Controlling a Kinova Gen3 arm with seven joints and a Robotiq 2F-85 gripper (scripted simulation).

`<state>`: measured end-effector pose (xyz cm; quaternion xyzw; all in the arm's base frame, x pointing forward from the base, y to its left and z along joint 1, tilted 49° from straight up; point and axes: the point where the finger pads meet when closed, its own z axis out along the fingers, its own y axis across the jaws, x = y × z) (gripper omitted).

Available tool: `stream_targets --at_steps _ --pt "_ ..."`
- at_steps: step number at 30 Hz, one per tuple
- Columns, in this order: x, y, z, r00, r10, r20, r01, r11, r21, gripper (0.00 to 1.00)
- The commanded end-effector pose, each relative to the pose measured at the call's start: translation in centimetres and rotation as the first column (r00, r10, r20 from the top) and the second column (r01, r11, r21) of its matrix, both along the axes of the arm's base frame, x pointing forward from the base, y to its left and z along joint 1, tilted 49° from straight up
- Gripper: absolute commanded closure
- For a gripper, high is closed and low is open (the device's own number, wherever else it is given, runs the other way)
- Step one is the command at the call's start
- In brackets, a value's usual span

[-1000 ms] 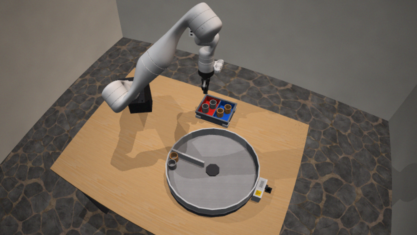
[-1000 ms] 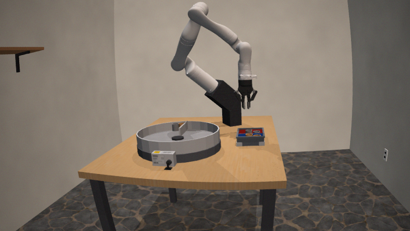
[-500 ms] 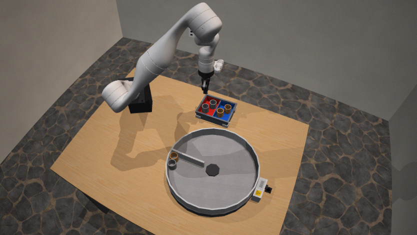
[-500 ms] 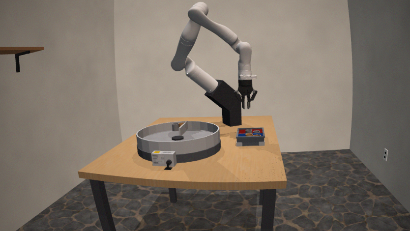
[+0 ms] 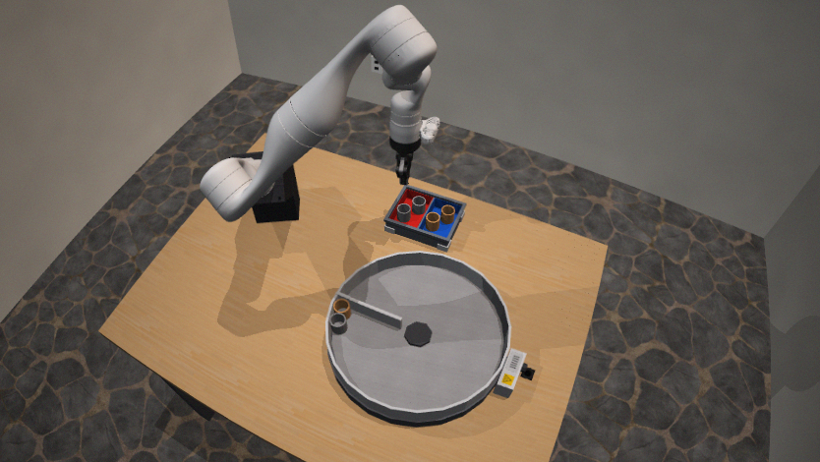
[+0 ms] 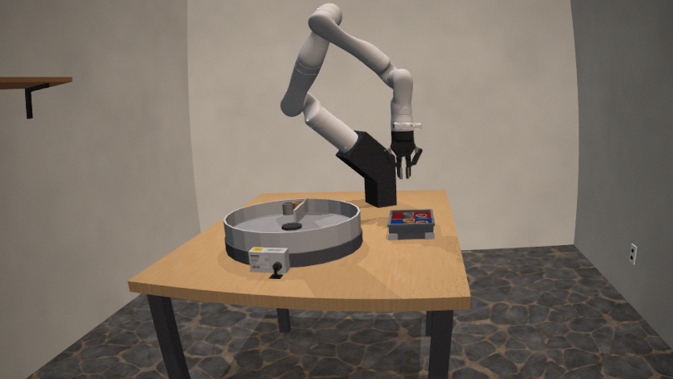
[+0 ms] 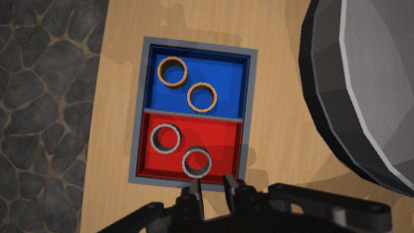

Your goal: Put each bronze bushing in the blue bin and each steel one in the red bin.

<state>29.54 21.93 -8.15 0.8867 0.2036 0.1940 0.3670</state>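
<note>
A bronze bushing (image 5: 341, 307) and a steel bushing (image 5: 336, 320) stand on the grey turntable (image 5: 417, 335) at its left rim, on the same side of a grey bar (image 5: 376, 311). The blue bin (image 7: 196, 85) holds two bronze bushings (image 7: 172, 72) (image 7: 202, 98). The red bin (image 7: 191, 144) holds two steel bushings (image 7: 165, 138) (image 7: 196, 162). My gripper (image 7: 212, 189) hangs well above the red bin's outer edge, pointing down. Its fingers stand a little apart with nothing between them. It also shows in the top and exterior views (image 5: 401, 175) (image 6: 403, 175).
The two bins share one grey tray (image 5: 425, 216) behind the turntable, to the right of the arm's black base (image 5: 276, 198). The turntable has a raised rim, a black hub (image 5: 417, 333) and a control box (image 5: 510, 373) at its right front.
</note>
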Motion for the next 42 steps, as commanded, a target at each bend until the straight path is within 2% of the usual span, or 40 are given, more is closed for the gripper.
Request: stream_targets --at_steps 1,23,28,31,35,41,42 --pt "0.0 0.1 0.0 1.000 0.001 0.000 -0.001 1.000 0.001 0.81" --pt "0.0 0.1 0.0 1.000 0.001 0.000 -0.001 1.000 0.001 0.81" --pt "0.3 -4.5 3.7 1.000 0.013 -0.011 -0.013 1.000 -0.007 0.82" --pt "0.3 -4.5 3.7 1.000 0.013 -0.011 -0.013 1.000 -0.007 0.82" --pt "0.6 -8.1 6.7 1.000 0.023 -0.020 -0.023 1.000 -0.014 0.82" --pt "0.7 -9.1 7.4 0.999 0.025 -0.022 -0.026 1.000 -0.016 0.82" --pt "0.8 -10.0 8.1 0.999 0.028 -0.024 -0.028 0.999 -0.017 0.82"
